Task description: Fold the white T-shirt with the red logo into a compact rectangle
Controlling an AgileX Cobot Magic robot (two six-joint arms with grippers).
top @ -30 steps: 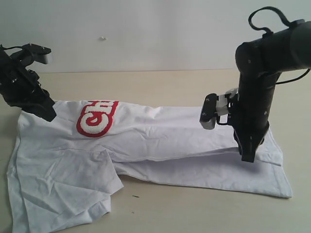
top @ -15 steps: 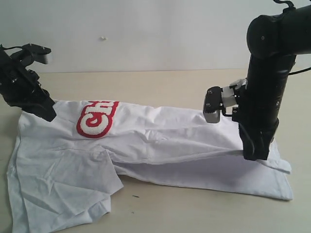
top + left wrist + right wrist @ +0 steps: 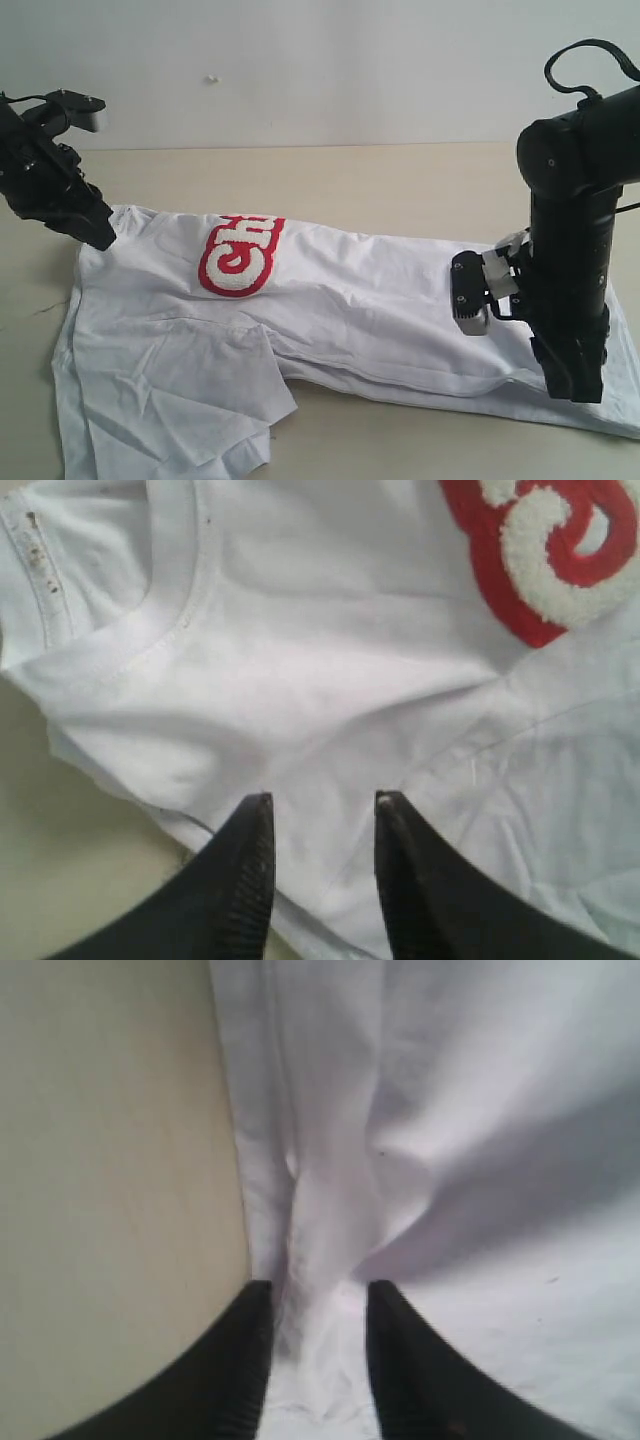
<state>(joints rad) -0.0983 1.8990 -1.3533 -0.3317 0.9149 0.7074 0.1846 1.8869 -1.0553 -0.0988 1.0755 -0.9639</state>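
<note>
the bench [image 3: 330, 170] is carrying the white t-shirt [image 3: 380, 290], which is lying lengthwise across it, neck end toward the left edge and hem end toward the right edge. compared with a second ago, the whole shirt is now sitting further toward the right edge and slightly closer to the near edge. you are looking at the result of a drag by the right arm. the body is lying longer and smoother, while a crumpled sleeve [image 3: 190, 400] is spilling toward the near left corner.

the right gripper [image 3: 575, 385] is standing low on the hem end, by the near right corner. its jaws were pinched together a moment ago and are now standing apart. in the right wrist view a narrow ridge of cloth is rising between the fingers [image 3: 240, 1360], so it is probably letting go rather than gripping.

the left gripper [image 3: 100, 238] is hanging where it was, at the shoulder corner by the left edge. its jaws are apart and clamping nothing, just beside the collar [image 3: 175, 590].

the red logo [image 3: 240, 258] is lying nearer the bench's middle than before, with only part of its lettering showing.

the straightening pull is looking finished, and the shirt is still a long strip, so you are probably needing fresh grasps for the cross folds.
</note>
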